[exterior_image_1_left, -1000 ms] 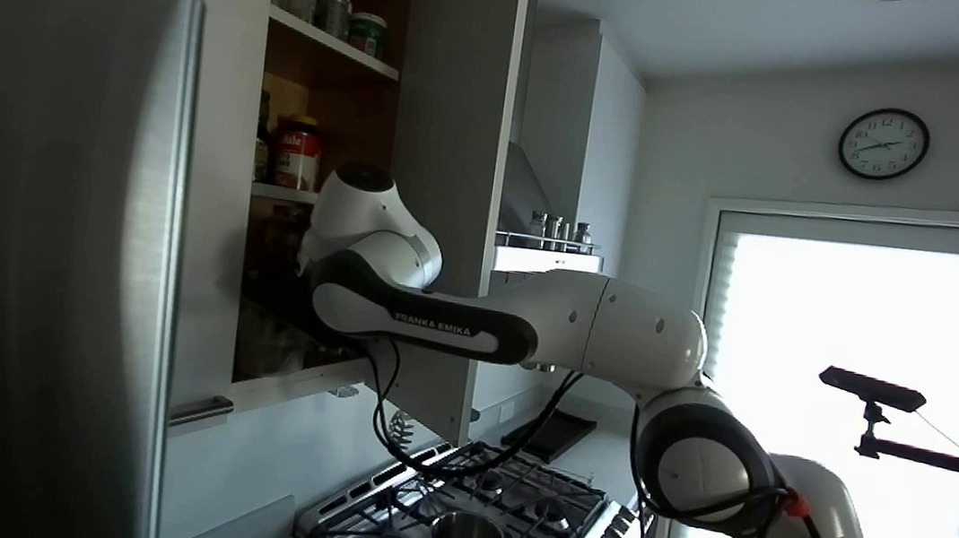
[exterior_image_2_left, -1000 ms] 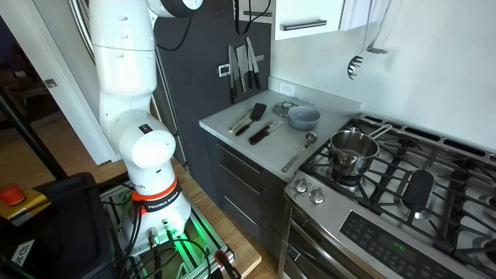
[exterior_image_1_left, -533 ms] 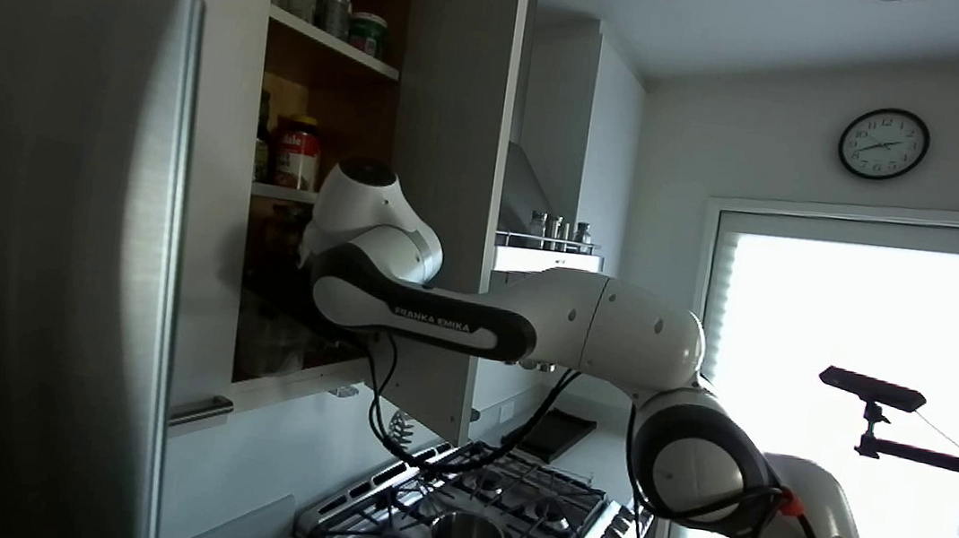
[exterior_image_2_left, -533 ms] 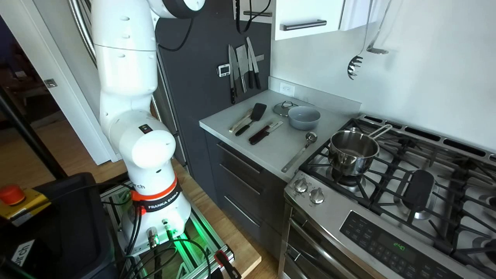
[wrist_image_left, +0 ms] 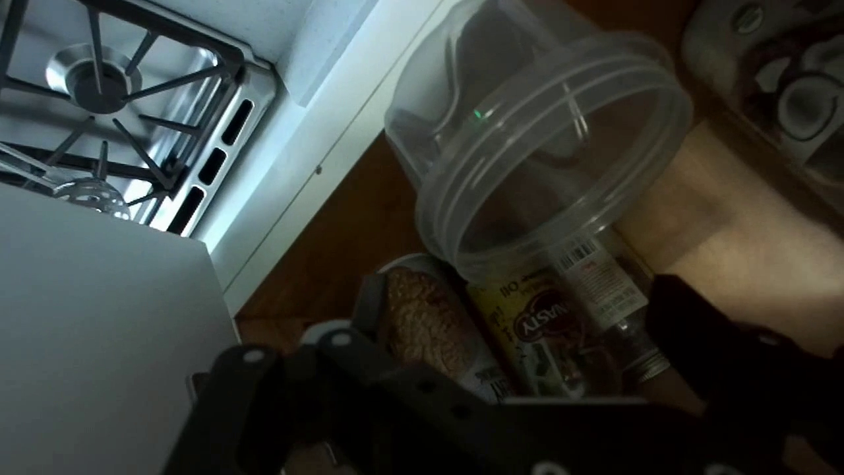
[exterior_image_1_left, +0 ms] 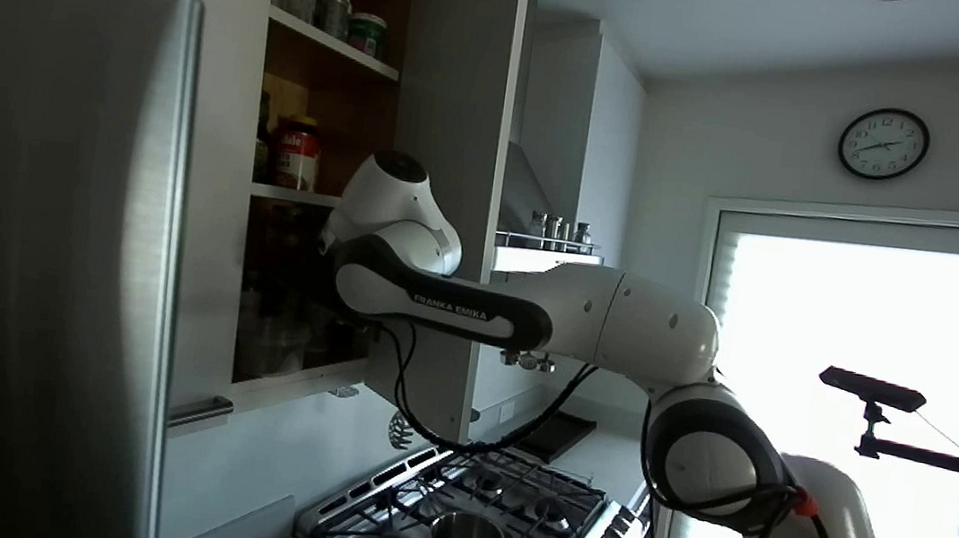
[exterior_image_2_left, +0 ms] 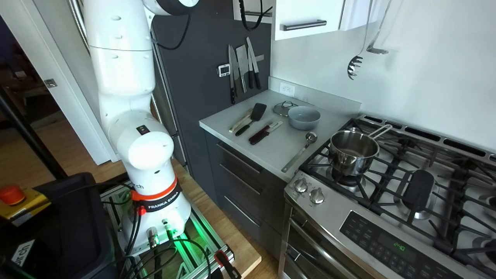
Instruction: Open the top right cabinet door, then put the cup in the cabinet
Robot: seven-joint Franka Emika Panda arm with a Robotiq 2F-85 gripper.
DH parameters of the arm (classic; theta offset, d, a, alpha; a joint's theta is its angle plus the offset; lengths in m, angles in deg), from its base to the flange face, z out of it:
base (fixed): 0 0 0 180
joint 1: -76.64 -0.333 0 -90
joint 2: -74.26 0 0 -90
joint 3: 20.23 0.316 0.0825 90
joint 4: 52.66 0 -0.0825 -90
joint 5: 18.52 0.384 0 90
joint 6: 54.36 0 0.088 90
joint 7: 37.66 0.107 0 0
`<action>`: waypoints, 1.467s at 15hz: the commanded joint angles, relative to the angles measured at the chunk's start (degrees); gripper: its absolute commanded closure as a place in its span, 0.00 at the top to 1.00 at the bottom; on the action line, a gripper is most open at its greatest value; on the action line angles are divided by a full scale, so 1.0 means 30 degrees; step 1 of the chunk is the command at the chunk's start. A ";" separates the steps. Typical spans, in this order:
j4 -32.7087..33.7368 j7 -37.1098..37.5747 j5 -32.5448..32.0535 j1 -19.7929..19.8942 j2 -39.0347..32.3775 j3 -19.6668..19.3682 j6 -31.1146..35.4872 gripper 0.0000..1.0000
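Note:
The cup [wrist_image_left: 527, 152], clear pale plastic with a wide ridged rim, stands in the cabinet's lower part beside bottles. The wrist picture is upside down, so its mouth faces up. My gripper [wrist_image_left: 519, 293] is open, its fingers apart with nothing held, and the cup is apart from it. The top right cabinet door stands wide open in both exterior views [exterior_image_1_left: 451, 121] [exterior_image_2_left: 310, 11]; its panel also shows in the wrist view [wrist_image_left: 99, 330]. The cabinet [exterior_image_1_left: 333, 49] shows brown insides. In the exterior views the gripper and cup are hidden.
A can [wrist_image_left: 428, 323], a yellow box [wrist_image_left: 521, 316] and a bottle [wrist_image_left: 606, 284] stand between my fingers and the cup. A red jar [exterior_image_1_left: 297, 156] is on the shelf above. The steel fridge [exterior_image_1_left: 44, 210] is beside the cabinet. A pot [exterior_image_2_left: 352, 153] sits on the stove below.
In an exterior view the wrist and forearm have moved right and slightly up, partly out of the cabinet. The hanging cable moved with them. The door has not moved.

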 commanded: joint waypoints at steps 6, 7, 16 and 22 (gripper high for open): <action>-0.3883 -0.2218 0.4113 0.0752 0.3496 -0.0019 0.0012 1.00; -0.4198 -0.2087 0.4069 0.0719 0.3881 -0.0051 -0.0110 1.00; -0.9422 -0.7604 0.6584 0.0331 0.8521 -0.0871 0.1269 1.00; -1.2636 -1.2223 0.7613 0.0084 1.1514 -0.1260 0.0265 1.00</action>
